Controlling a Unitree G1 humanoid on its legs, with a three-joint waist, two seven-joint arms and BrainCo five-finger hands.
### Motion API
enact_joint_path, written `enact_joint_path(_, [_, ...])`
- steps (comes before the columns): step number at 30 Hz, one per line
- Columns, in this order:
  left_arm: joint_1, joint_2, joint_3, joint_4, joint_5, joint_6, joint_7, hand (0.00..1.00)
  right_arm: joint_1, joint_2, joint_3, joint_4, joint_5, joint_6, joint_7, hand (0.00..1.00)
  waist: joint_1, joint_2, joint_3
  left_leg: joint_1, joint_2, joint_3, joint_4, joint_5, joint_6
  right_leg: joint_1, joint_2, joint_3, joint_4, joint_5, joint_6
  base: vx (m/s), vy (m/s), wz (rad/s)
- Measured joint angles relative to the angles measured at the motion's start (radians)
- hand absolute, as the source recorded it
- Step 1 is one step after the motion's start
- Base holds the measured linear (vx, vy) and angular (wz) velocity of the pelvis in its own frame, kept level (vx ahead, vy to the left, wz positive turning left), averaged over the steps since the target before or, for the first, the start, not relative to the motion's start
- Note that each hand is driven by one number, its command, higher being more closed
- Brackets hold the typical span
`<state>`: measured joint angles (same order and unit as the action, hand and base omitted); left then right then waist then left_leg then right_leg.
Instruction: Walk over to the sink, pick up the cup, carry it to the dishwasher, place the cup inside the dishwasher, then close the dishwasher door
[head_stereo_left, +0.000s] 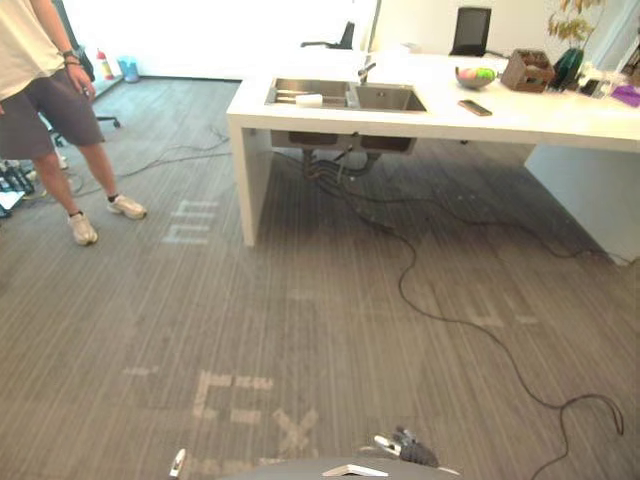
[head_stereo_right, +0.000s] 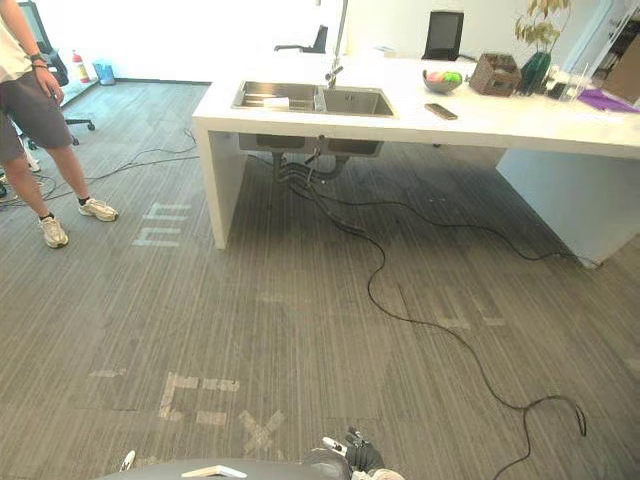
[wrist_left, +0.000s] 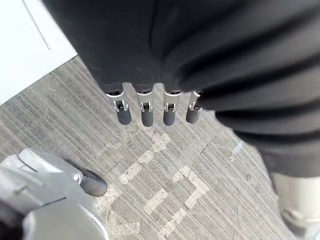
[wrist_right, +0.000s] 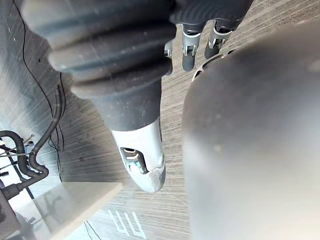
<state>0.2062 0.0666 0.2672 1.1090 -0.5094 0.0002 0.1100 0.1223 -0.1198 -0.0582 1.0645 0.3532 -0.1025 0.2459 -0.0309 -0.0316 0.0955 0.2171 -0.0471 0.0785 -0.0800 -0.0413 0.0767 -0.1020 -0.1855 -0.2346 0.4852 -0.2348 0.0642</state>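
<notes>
A person stands on the carpet at far left. The left hand hangs open above that carpet, holding nothing. Well ahead, a white counter carries a double sink. The pale cup is in its left basin, with a fruit bowl and a phone further right. The right hand hangs loose and empty.

I can't read any words or numbers here. Pale tape marks on the carpet look a bit like letters, one like an X, but I can't tell what they say.
</notes>
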Motion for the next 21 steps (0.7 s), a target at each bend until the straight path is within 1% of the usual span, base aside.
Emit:
enact_joint_path(2, [-0.011,-0.010,0.033,0.000,0.007,0.001,0.000,0.00,0.022,0.001,-0.007,-0.039,0.018,-0.001,0.015,0.00,0.004,0.006,0.018,0.000,0.032,-0.020,0.034,-0.036,-0.009,-0.051,0.002,0.003,-0.047,0.026,0.014,0.20,-0.077,0.26])
enact_joint_path(3, [-0.024,-0.018,0.047,0.000,0.014,0.006,0.001,0.00,0.033,-0.001,-0.020,-0.065,0.035,-0.001,0.031,0.00,0.006,0.017,0.042,-0.020,0.063,-0.027,0.111,-0.088,-0.021,-0.080,0.007,0.014,-0.078,0.066,0.024,0.21,-0.089,0.22])
enact_joint_path(4, [-0.028,-0.022,0.047,-0.001,0.014,0.008,0.001,0.00,0.037,-0.005,-0.024,-0.072,0.041,-0.003,0.039,0.00,0.007,0.025,0.050,-0.029,0.081,-0.030,0.154,-0.118,-0.027,-0.095,0.013,0.022,-0.099,0.089,0.027,0.31,-0.143,0.14])
enact_joint_path(5, [-0.033,-0.029,0.057,-0.001,0.019,0.012,0.002,0.00,0.046,-0.011,-0.024,-0.090,0.046,-0.005,0.049,0.00,0.005,0.039,0.062,-0.041,0.114,-0.035,0.236,-0.181,-0.047,-0.114,0.025,0.043,-0.152,0.133,0.038,0.31,-0.179,0.04])
enact_joint_path(6, [-0.034,-0.033,0.084,-0.001,0.026,0.019,0.000,0.00,0.059,-0.007,-0.023,-0.109,0.050,-0.006,0.053,0.00,0.005,0.037,0.063,-0.036,0.131,-0.041,0.305,-0.242,-0.063,-0.119,0.026,0.062,-0.191,0.158,0.040,0.30,-0.188,0.04])
enact_joint_path(7, [-0.034,-0.035,0.091,-0.001,0.029,0.020,0.001,0.00,0.063,-0.006,-0.023,-0.111,0.054,-0.007,0.054,0.00,0.005,0.036,0.063,-0.032,0.136,-0.044,0.337,-0.274,-0.072,-0.121,0.020,0.064,-0.197,0.169,0.034,0.39,-0.266,0.12])
enact_joint_path(8, [-0.034,-0.038,0.099,-0.003,0.033,0.020,0.002,0.00,0.070,-0.005,-0.025,-0.117,0.057,-0.006,0.061,0.00,0.009,0.035,0.062,-0.015,0.145,-0.050,0.381,-0.331,-0.088,-0.121,0.013,0.065,-0.185,0.182,0.015,0.48,-0.337,0.17])
enact_joint_path(9, [-0.032,-0.042,0.112,-0.006,0.039,0.019,0.010,0.00,0.076,-0.003,-0.026,-0.119,0.064,0.001,0.063,0.00,0.013,0.033,0.059,0.018,0.153,-0.051,0.381,-0.368,-0.103,-0.118,0.015,0.062,-0.152,0.182,0.006,0.51,-0.364,0.20])
enact_joint_path(10, [-0.027,-0.046,0.123,-0.010,0.043,0.019,0.015,0.00,0.082,0.000,-0.026,-0.121,0.064,0.004,0.064,0.00,0.012,0.030,0.051,0.039,0.157,-0.051,0.368,-0.382,-0.109,-0.107,0.023,0.056,-0.141,0.167,0.005,0.57,-0.377,0.31])
enact_joint_path(11, [-0.014,-0.066,0.132,-0.012,0.048,0.017,0.021,0.00,0.093,-0.010,-0.045,-0.140,0.073,0.024,0.077,0.00,0.006,0.041,0.024,0.068,0.180,-0.063,0.369,-0.392,-0.124,-0.109,0.050,0.059,-0.106,0.207,0.018,0.61,-0.319,0.31])
enact_joint_path(12, [-0.013,-0.094,0.164,-0.020,0.058,0.015,0.021,0.00,0.093,-0.025,-0.069,-0.142,0.073,0.036,0.078,0.00,0.003,0.081,0.006,0.033,0.209,-0.076,0.473,-0.384,-0.116,-0.108,0.073,0.041,-0.072,0.157,0.005,0.62,-0.307,0.21])
enact_joint_path(13, [-0.010,-0.127,0.198,-0.044,0.065,0.005,0.023,0.00,0.092,-0.034,-0.079,-0.138,0.072,0.043,0.074,0.00,0.009,0.093,-0.002,-0.018,0.229,-0.086,0.594,-0.340,-0.096,-0.093,0.089,0.034,-0.063,0.127,-0.013,0.75,-0.375,0.01])
enact_joint_path(14, [-0.007,-0.150,0.233,-0.054,0.076,-0.017,0.030,0.00,0.085,-0.039,-0.082,-0.135,0.072,0.048,0.073,0.00,0.009,0.105,-0.007,-0.069,0.258,-0.085,0.737,-0.247,-0.126,-0.042,0.110,0.023,-0.074,0.104,-0.020,0.62,-0.335,-0.03])
enact_joint_path(15, [-0.009,-0.157,0.244,-0.058,0.090,-0.029,0.036,0.00,0.074,-0.041,-0.084,-0.136,0.073,0.048,0.072,0.00,0.009,0.114,-0.011,-0.108,0.291,-0.069,0.854,-0.167,-0.151,0.010,0.130,0.010,-0.107,0.084,-0.031,0.75,-0.364,0.07])
enact_joint_path(16, [-0.011,-0.156,0.242,-0.063,0.124,-0.042,0.039,0.00,0.065,-0.039,-0.084,-0.132,0.072,0.049,0.071,0.00,0.010,0.118,-0.009,-0.162,0.339,-0.023,0.999,-0.156,-0.145,0.096,0.161,0.003,-0.172,0.076,-0.040,0.50,-0.204,0.09])
enact_joint_path(17, [-0.016,-0.154,0.241,-0.071,0.134,-0.051,0.041,0.00,0.055,-0.034,-0.083,-0.122,0.071,0.052,0.071,0.00,0.014,0.113,-0.007,-0.184,0.345,-0.006,1.049,-0.173,-0.144,0.140,0.170,0.003,-0.209,0.076,-0.041,0.59,-0.230,-0.02])
enact_joint_path(18, [-0.022,-0.153,0.230,-0.082,0.166,-0.072,0.047,0.00,0.039,-0.018,-0.084,-0.092,0.072,0.059,0.071,0.00,0.026,0.097,-0.001,-0.225,0.332,0.026,1.099,-0.217,-0.144,0.217,0.173,0.007,-0.270,0.080,-0.047,0.55,-0.186,-0.09])
enact_joint_path(19, [-0.026,-0.135,0.201,-0.098,0.186,-0.085,0.058,0.00,0.012,-0.001,-0.083,-0.084,0.072,0.060,0.072,0.00,0.034,0.085,0.002,-0.278,0.302,0.061,1.091,-0.263,-0.140,0.273,0.166,0.011,-0.313,0.081,-0.047,0.51,-0.147,-0.10])
enact_joint_path(20, [-0.027,-0.131,0.186,-0.107,0.194,-0.088,0.060,0.00,0.001,0.005,-0.083,-0.081,0.072,0.060,0.072,0.00,0.037,0.082,0.005,-0.307,0.281,0.078,1.067,-0.285,-0.136,0.294,0.157,0.013,-0.327,0.081,-0.047,0.47,-0.056,-0.12])
enact_joint_path(21, [-0.035,-0.123,0.158,-0.119,0.216,-0.094,0.059,0.00,-0.023,0.013,-0.087,-0.074,0.073,0.059,0.072,0.00,0.047,0.074,0.011,-0.358,0.242,0.127,0.965,-0.318,-0.119,0.318,0.134,0.019,-0.337,0.081,-0.047,0.52,0.050,-0.19])
